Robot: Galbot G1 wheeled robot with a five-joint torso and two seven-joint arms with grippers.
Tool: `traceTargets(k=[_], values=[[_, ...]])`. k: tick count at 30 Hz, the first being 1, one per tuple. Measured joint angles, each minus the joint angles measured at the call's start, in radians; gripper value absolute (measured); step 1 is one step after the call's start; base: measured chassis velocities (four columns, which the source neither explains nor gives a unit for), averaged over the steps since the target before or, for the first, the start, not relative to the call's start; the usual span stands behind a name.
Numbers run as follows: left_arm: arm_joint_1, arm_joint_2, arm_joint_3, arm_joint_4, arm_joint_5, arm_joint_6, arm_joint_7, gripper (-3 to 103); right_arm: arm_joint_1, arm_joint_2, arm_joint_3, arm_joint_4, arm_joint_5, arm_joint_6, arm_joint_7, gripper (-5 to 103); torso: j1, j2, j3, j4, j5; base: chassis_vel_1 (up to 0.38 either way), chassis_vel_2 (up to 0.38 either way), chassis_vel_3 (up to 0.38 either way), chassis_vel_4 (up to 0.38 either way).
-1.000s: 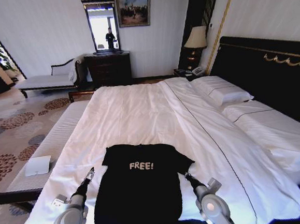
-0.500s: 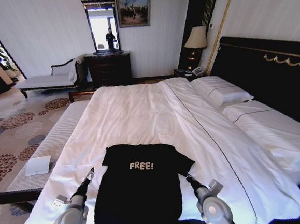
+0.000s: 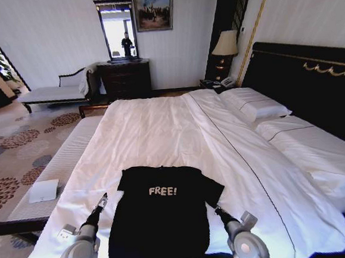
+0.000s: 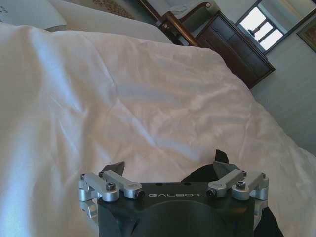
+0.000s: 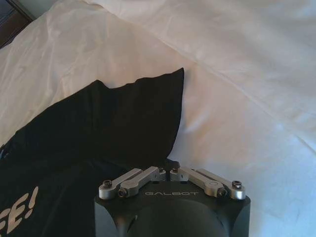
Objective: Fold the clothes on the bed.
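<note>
Flat black T-shirt [image 3: 161,216] near bed [image 3: 160,130] edge, grippers flanking.

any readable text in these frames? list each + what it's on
"FREE!" in white on the chest of the black T-shirt lying on the bed.
"GALBOT" on the housing of the left claw.
"GALBOT" on the housing of the right claw.
Nothing else carries readable text.
</note>
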Motion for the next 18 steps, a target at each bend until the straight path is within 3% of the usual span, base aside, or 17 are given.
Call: traceTargets(k=[2,5,8,14,18], values=[[0.000,0.000,0.000,0.000,0.000,0.000,0.000,100,0.002,0.003,-0.001,-0.004,-0.004,0.005,-0.007,-1,0.000,0.000,0.000,0.0000,0.0000,0.000,0.000,0.000,0.000],[-0.002,0.000,0.000,0.002,0.000,0.000,0.000,100,0.005,0.000,0.002,-0.007,-0.009,0.014,-0.021,15,0.000,0.000,0.000,0.0000,0.0000,0.000,0.000,0.000,0.000],[-0.003,0.000,0.000,0.007,0.000,-0.001,0.000,100,0.015,-0.004,0.010,-0.011,-0.009,0.017,-0.022,20,0.000,0.000,0.000,0.0000,0.0000,0.000,0.000,0.000,0.000],[-0.009,-0.001,0.004,0.018,0.003,-0.002,0.000,100,0.073,-0.017,0.031,-0.057,-0.010,0.035,-0.019,47,0.000,0.000,0.000,0.0000,0.0000,0.000,0.000,0.000,0.000],[-0.014,-0.003,0.009,0.021,0.009,-0.002,0.000,100,0.125,-0.037,0.039,-0.102,0.012,0.032,-0.019,58,0.000,0.000,0.000,0.0000,0.0001,0.000,0.000,0.000,0.000]])
